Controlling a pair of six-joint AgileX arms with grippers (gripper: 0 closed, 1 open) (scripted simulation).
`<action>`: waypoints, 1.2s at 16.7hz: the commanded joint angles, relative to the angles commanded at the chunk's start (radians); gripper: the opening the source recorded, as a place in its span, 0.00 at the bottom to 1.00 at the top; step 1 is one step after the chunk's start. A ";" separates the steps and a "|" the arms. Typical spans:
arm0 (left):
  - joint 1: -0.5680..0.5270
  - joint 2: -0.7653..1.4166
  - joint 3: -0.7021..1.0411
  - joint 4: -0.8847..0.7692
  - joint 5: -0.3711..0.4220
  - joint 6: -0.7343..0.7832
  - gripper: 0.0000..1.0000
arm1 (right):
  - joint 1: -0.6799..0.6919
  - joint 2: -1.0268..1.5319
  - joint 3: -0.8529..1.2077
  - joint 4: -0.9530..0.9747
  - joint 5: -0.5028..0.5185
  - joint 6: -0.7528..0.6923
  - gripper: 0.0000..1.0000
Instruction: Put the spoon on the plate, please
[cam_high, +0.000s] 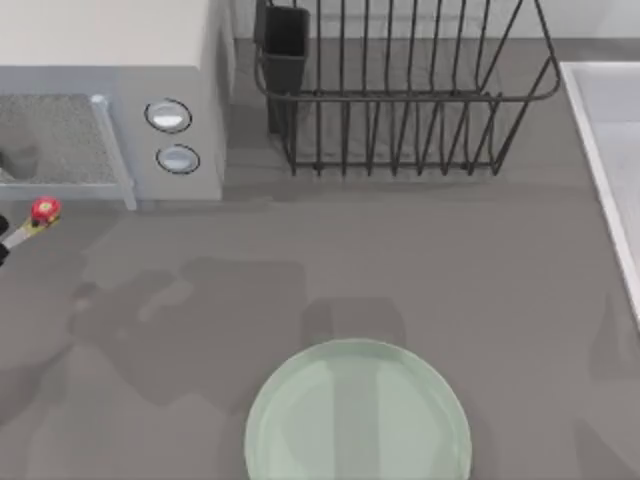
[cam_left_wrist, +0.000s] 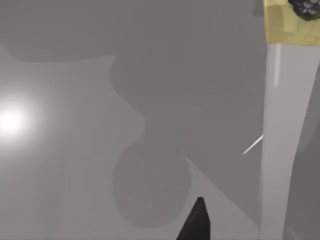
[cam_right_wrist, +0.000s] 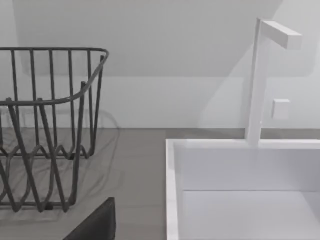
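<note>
The spoon (cam_high: 38, 216) sat at the table's (cam_high: 520, 300) far left edge, knob end showing — apparently lifted by the left gripper, though its grip could not be told; the plate (cam_high: 358, 415) lay near the front centre, well apart — bare; the dish rack (cam_high: 400, 90) stood behind

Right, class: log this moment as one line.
small white spoon with red-and-yellow knob: held up, far left edge | large pale green glass plate: bare, front centre | step: carry pending
</note>
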 joint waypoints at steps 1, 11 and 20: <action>0.000 0.000 0.000 0.000 0.000 0.000 0.00 | 0.000 0.000 0.000 0.000 0.000 0.000 1.00; -0.309 0.026 -0.016 -0.101 0.027 -0.068 0.00 | 0.000 0.000 0.000 0.000 0.000 0.000 1.00; -0.972 0.071 -0.019 0.057 0.018 -0.193 0.00 | 0.000 0.000 0.000 0.000 0.000 0.000 1.00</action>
